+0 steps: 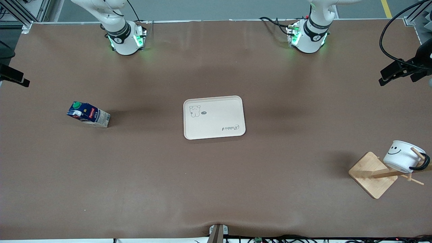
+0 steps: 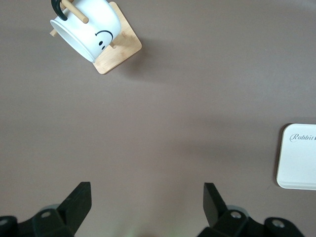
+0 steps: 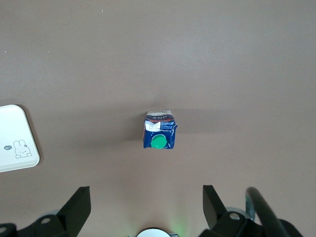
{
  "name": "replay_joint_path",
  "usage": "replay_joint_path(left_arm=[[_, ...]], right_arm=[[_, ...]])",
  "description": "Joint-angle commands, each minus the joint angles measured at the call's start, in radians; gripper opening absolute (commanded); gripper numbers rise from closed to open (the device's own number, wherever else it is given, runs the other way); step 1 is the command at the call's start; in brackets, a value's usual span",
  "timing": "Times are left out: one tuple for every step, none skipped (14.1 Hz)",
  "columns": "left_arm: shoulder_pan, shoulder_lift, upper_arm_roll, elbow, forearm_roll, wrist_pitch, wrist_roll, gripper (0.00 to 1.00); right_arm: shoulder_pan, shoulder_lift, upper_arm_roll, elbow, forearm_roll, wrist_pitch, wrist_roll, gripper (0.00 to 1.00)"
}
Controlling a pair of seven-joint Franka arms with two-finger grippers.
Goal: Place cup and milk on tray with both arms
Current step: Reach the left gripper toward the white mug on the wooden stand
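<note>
The cream tray point(image 1: 216, 118) lies flat in the middle of the table; its corners show in the left wrist view point(image 2: 298, 158) and the right wrist view point(image 3: 15, 140). The milk carton point(image 1: 88, 114) with its green cap stands toward the right arm's end, and shows in the right wrist view point(image 3: 159, 131). The white smiley cup point(image 1: 403, 156) hangs on a peg of a wooden rack toward the left arm's end, nearer the front camera than the tray; it also shows in the left wrist view point(image 2: 89, 24). My left gripper point(image 2: 147, 190) and right gripper point(image 3: 147, 192) are open, empty and high over bare table.
The wooden rack's square base point(image 1: 371, 175) and pegs hold the cup. My black grippers jut in over the table edge at the left arm's end point(image 1: 401, 69) and the right arm's end point(image 1: 13, 77). Both arm bases point(image 1: 126, 38) point(image 1: 308, 37) stand along the farthest edge.
</note>
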Motion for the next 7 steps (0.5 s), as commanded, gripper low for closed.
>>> replay_joint_path(left_arm=[[0.003, 0.012, -0.001, 0.012, -0.005, -0.014, -0.004, 1.00], [0.004, 0.014, -0.001, 0.012, -0.009, -0.014, -0.004, 1.00], [0.003, 0.021, -0.001, 0.016, -0.005, -0.014, -0.006, 1.00], [0.003, 0.032, 0.000, 0.021, 0.008, -0.011, 0.004, 1.00], [0.003, 0.034, 0.000, 0.021, 0.015, -0.010, -0.007, 1.00], [0.006, 0.041, 0.000, 0.021, 0.017, -0.005, 0.000, 1.00], [0.014, 0.055, 0.000, 0.021, 0.018, -0.001, 0.007, 1.00]], right_arm=[[-0.016, 0.004, 0.011, 0.006, 0.011, 0.001, -0.010, 1.00], [-0.016, 0.004, 0.011, 0.006, 0.011, 0.001, -0.010, 1.00], [-0.016, 0.006, 0.011, 0.006, 0.009, 0.001, -0.010, 1.00], [-0.014, 0.009, 0.011, 0.006, 0.008, 0.001, -0.010, 1.00], [-0.014, 0.009, 0.011, 0.006, 0.008, 0.001, -0.010, 1.00], [-0.016, 0.009, 0.011, 0.006, 0.006, 0.001, -0.010, 1.00], [-0.016, 0.009, 0.011, 0.008, 0.005, 0.001, -0.010, 1.00]])
